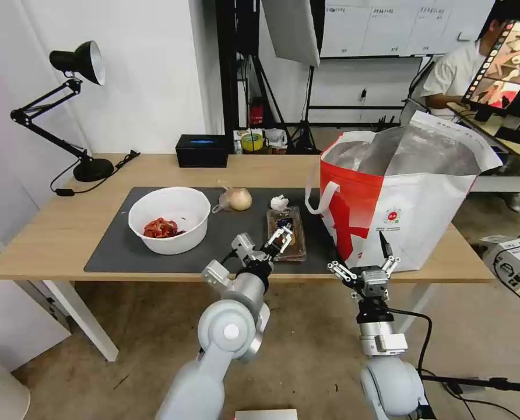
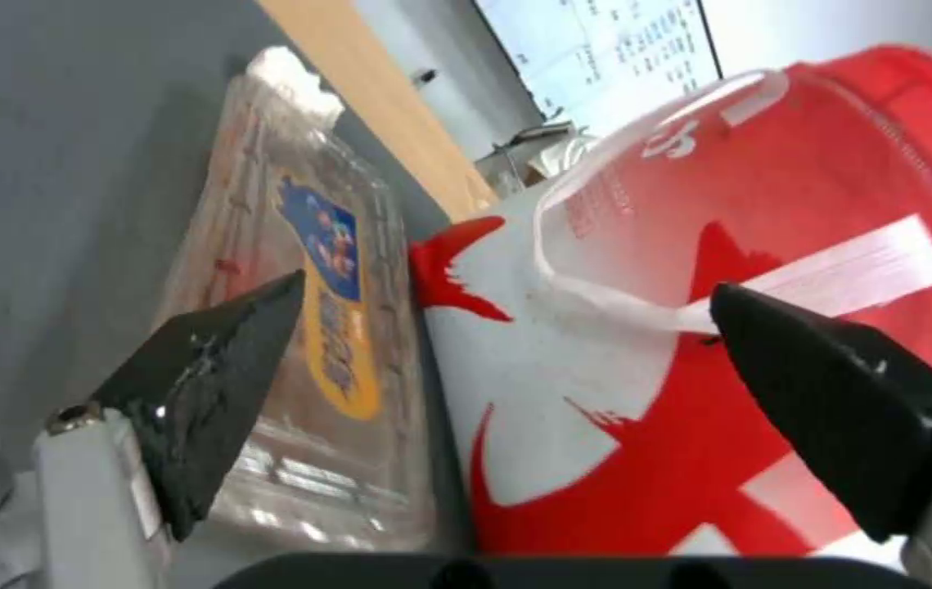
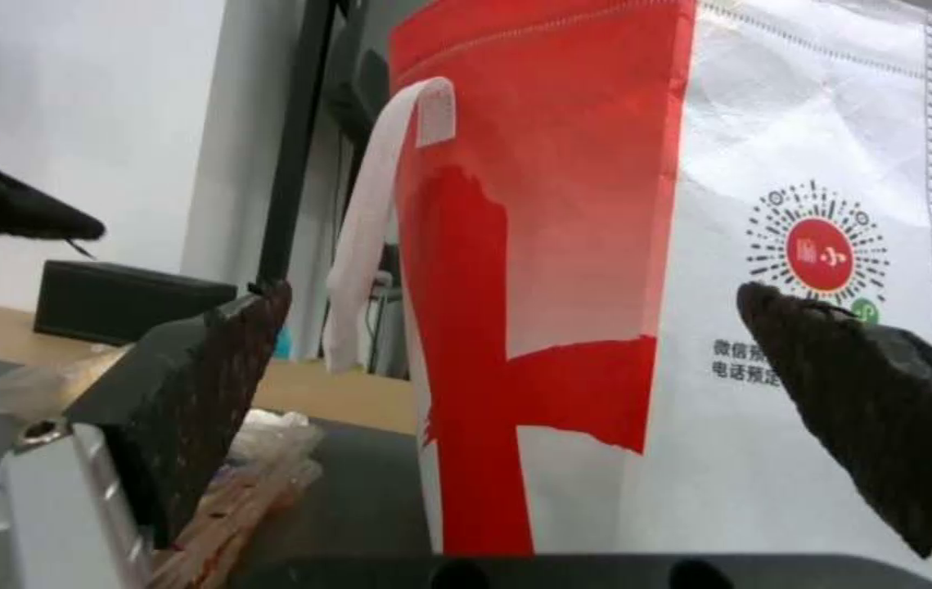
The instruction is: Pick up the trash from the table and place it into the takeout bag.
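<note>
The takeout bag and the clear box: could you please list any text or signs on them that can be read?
"电话预" partly readable, second of two printed lines under the round red logo on the takeout bag; the line above is partly readable as "微信预".
White characters inside the logo: "小" on the right; the rest too blurred.
Red print beside the white handle: too blurred.
Blue-and-yellow label on the clear box: lettering unreadable.
</note>
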{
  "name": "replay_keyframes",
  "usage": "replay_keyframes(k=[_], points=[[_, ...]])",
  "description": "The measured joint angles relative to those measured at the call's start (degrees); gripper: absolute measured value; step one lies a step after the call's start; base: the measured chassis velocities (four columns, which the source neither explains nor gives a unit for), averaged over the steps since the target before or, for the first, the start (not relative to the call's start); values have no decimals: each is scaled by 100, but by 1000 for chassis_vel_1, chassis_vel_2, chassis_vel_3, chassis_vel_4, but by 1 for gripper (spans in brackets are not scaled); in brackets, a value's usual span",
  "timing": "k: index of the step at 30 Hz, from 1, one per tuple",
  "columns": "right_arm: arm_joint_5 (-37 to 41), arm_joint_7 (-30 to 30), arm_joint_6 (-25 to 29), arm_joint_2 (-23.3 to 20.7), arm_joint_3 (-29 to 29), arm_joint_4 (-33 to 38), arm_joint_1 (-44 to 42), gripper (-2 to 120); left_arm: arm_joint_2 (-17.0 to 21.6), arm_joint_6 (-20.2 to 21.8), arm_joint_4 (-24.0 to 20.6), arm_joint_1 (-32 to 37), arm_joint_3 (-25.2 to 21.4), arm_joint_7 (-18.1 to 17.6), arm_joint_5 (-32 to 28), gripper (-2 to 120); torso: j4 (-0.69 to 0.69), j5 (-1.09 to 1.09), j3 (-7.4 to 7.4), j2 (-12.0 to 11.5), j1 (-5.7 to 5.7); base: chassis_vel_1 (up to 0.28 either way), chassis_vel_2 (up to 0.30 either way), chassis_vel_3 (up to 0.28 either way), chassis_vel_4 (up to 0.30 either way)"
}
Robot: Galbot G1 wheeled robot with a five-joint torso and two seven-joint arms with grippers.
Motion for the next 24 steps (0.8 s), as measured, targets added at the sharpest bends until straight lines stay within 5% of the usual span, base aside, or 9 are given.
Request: replay_keyframes(k=[5,24], points=[[0,-4,2,-4,-6,0,-5,100,107,-5,157,-82,-29,357,462,95,0,0,0,0,0,0,0,0,0],[1,-6,22,-4,-46,-26,9,100,126,-255,695,-136,32,1390,2652,26,0,0,0,0,0,0,0,0,0]])
